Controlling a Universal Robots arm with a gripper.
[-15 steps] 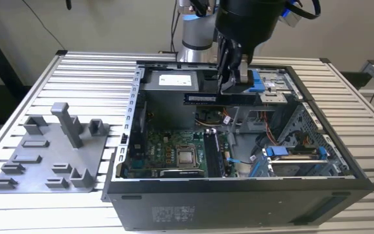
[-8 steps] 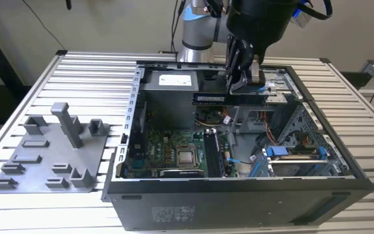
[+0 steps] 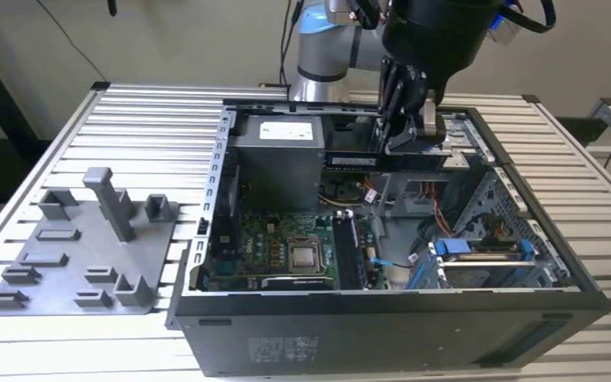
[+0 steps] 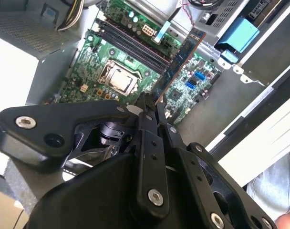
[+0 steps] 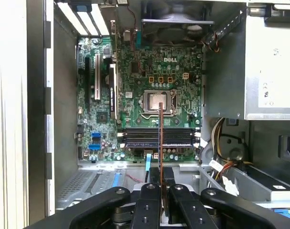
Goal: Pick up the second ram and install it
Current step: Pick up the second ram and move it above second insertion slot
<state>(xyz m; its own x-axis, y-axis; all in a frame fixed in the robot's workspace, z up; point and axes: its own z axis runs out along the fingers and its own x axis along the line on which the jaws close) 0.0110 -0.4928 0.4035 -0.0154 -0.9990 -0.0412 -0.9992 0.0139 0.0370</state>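
Note:
My gripper [image 3: 406, 147] hangs over the far part of the open computer case [image 3: 391, 306], shut on the second ram [image 3: 350, 161], a thin dark stick held level above the case's inside. In the second wrist view the ram [image 4: 181, 59] sticks out from between the black fingers [image 4: 147, 112] over the green motherboard [image 4: 95, 67]. The first wrist view has the ram [image 5: 160, 143] edge-on, a thin line running across the memory slots [image 5: 178, 137] toward the processor socket [image 5: 157, 102], with my gripper [image 5: 161, 188] shut around its near end.
A grey tray [image 3: 83, 263] with blocks and a tall post [image 3: 111, 203] lies on the slatted table at the exterior view's left. Inside the case are a grey power supply [image 3: 279, 159], coloured cables [image 5: 221, 152] and a blue drive bracket [image 3: 480, 248].

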